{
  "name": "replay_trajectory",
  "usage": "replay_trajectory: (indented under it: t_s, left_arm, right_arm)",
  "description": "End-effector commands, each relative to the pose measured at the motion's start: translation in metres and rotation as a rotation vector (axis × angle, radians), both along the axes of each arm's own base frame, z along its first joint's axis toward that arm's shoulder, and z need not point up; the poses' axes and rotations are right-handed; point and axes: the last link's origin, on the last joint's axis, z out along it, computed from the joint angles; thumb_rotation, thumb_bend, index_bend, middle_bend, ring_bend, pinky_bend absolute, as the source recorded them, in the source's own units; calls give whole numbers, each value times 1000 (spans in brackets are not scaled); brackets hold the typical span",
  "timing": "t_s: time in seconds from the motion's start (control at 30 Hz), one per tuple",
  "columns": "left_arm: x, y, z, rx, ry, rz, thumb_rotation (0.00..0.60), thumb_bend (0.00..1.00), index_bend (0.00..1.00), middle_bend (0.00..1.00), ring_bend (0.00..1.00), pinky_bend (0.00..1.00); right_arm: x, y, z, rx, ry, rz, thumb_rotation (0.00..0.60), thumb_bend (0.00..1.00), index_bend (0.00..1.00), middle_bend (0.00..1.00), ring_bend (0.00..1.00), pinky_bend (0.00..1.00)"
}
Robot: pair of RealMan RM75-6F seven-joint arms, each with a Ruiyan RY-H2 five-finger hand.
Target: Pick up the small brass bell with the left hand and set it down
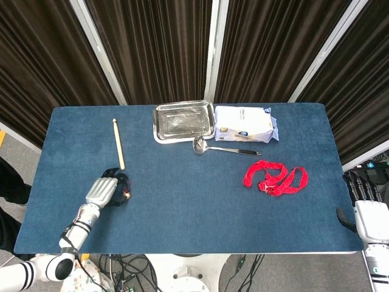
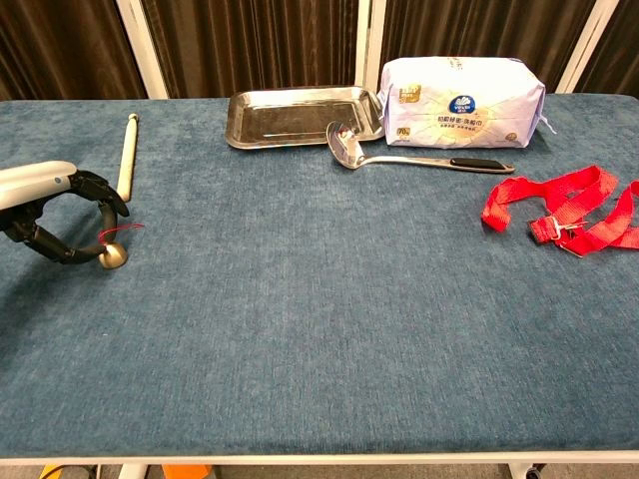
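Note:
The small brass bell (image 2: 113, 256) with a short red string sits at table level near the left edge, also seen as the bell (image 1: 127, 194) in the head view. My left hand (image 2: 55, 215) curls around it; a dark fingertip from above and the thumb from below pinch the bell between them. In the head view the left hand (image 1: 103, 191) lies just left of the bell. My right hand (image 1: 366, 204) hangs off the table's right edge, holding nothing, with its fingers apart.
A wooden stick (image 2: 127, 155) lies just behind the left hand. At the back stand a steel tray (image 2: 300, 115), a ladle (image 2: 399, 155) and a white packet (image 2: 461, 100). A red strap (image 2: 564, 210) lies at the right.

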Motion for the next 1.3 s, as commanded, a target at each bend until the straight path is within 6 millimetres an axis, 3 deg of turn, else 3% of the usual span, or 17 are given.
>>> replay_trajectory:
  t_s: [0.03, 0.87, 1.0, 1.1, 1.17, 1.23, 1.3]
  left_arm:
    - [0, 0, -1, 1, 0, 1, 600, 380, 522, 239, 25, 15]
    - [5, 3, 5, 43, -19, -6, 600, 400, 636, 279, 50, 32]
    - [8, 12, 26, 113, -31, -20, 600, 400, 639, 283, 57, 39]
    - [11, 25, 58, 233, -76, -3, 600, 401, 646, 289, 60, 42]
    - [17, 27, 72, 256, -219, 69, 600, 401, 665, 308, 74, 67]
    - [25, 23, 76, 155, -357, 137, 600, 407, 686, 322, 83, 93]
    - [15, 27, 87, 193, -33, -33, 600, 414, 689, 323, 83, 83]
  right_arm:
    - [0, 0, 0, 0, 0, 0, 600, 268, 0, 0, 0, 0]
    - [-2, 0, -1, 1, 1, -9, 600, 268, 0, 0, 0, 0]
    - [-1, 0, 0, -1, 1, -5, 600, 268, 0, 0, 0, 0]
    - [0, 1, 1, -5, 1, -4, 600, 268, 0, 0, 0, 0]
    - [-1, 1, 1, -4, 0, -6, 600, 268, 0, 0, 0, 0]
    - [-1, 0, 1, -3, 1, -7, 600, 268, 0, 0, 0, 0]
    - [0, -1, 0, 1, -1, -7, 600, 268, 0, 0, 0, 0]
